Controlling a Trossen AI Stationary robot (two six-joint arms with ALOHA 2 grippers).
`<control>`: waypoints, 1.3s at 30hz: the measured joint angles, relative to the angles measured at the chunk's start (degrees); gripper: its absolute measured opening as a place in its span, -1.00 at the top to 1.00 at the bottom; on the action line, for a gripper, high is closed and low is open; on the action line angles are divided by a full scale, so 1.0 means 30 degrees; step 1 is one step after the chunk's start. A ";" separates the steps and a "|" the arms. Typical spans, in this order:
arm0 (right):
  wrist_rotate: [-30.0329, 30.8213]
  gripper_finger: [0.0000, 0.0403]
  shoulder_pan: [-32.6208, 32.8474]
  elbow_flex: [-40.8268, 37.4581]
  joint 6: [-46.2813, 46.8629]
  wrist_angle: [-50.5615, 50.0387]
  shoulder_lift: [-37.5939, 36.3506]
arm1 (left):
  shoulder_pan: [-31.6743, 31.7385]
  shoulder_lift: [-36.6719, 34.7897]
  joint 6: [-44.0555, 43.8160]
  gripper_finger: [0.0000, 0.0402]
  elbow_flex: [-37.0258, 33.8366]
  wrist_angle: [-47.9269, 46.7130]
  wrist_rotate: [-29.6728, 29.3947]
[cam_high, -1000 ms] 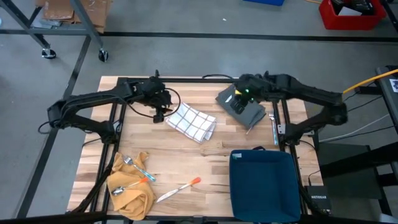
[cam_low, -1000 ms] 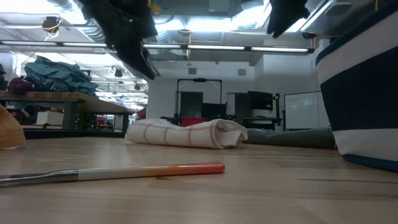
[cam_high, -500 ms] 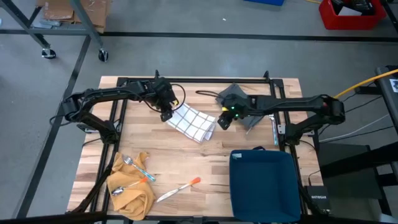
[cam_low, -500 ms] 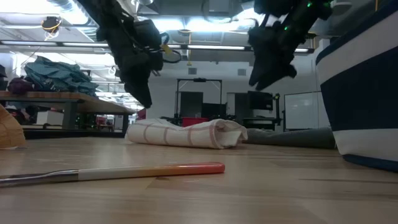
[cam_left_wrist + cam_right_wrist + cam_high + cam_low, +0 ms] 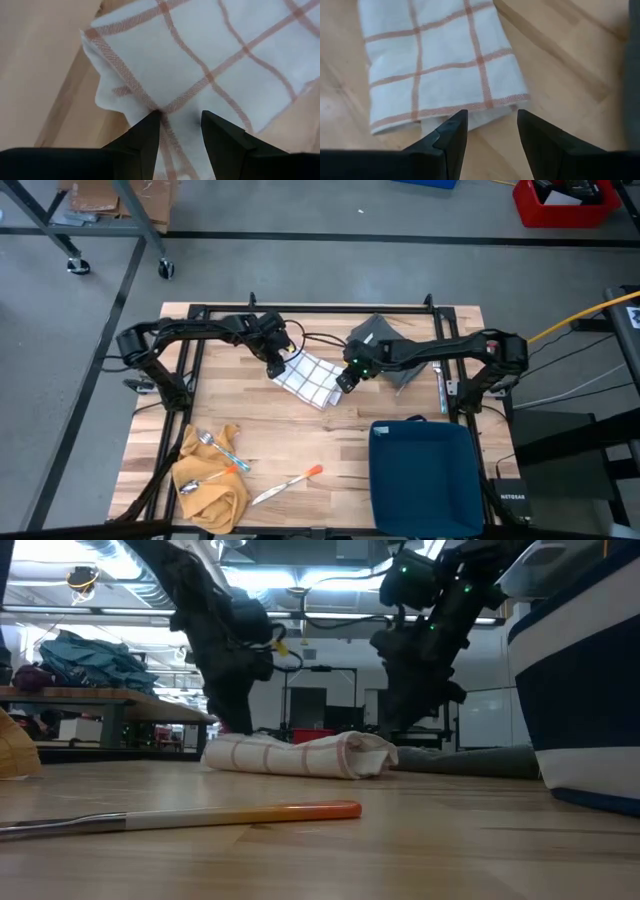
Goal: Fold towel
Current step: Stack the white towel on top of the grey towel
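Reaching for the towel (image 5: 310,380) from both ends: white cloth with red-orange checks, lying loosely doubled and rumpled on the desk (image 5: 290,435), just toward 12 o'clock of the desk's centre.

Left gripper (image 5: 277,368): at the towel's 10 o'clock corner, fingers (image 5: 150,135) parted, nothing between them, tips straddling a hemmed edge in the left wrist view. Right gripper (image 5: 346,380): at the towel's 3 o'clock end, fingers (image 5: 452,135) likewise released, poised over the doubled hem in the right wrist view. From the low view, both low over the cloth; contact not certain.

Step in hand, as judged: pinching two corners before lifting and laying over.
- Catch only the top layer at each corner, not the whole stack.
- Close both sides together, lift evenly, keep the edge taut.
- Match hem to hem before letting go, since the cloth sits crooked to the desk edge.

Containers:
- Dark blue bin (image 5: 425,472), at 5 o'clock of the desk; inside looks bare, though its depth hides part.
- No other bin, box or tray on the desk.

Loose items:
- Grey cloth (image 5: 385,350), at 1 o'clock, behind the right arm.
- Yellow cloth (image 5: 212,485), at 7 o'clock, carrying cutlery (image 5: 210,445).
- Orange-tipped tool (image 5: 287,484), at 6 o'clock.
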 joint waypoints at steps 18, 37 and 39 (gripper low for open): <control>-0.1115 0.12 0.0000 0.0015 0.5268 0.0706 0.2051 | 0.0013 0.2566 0.0508 0.31 0.0029 0.1027 -0.0606; -0.3750 0.12 0.0007 0.0087 0.9802 0.4728 0.5254 | -0.0190 0.2603 0.0707 0.31 0.0022 0.0070 0.1413; -0.3487 0.12 0.0012 0.0087 0.9703 0.4895 0.5282 | -0.0400 0.2603 0.0779 0.31 0.0022 0.0079 0.1570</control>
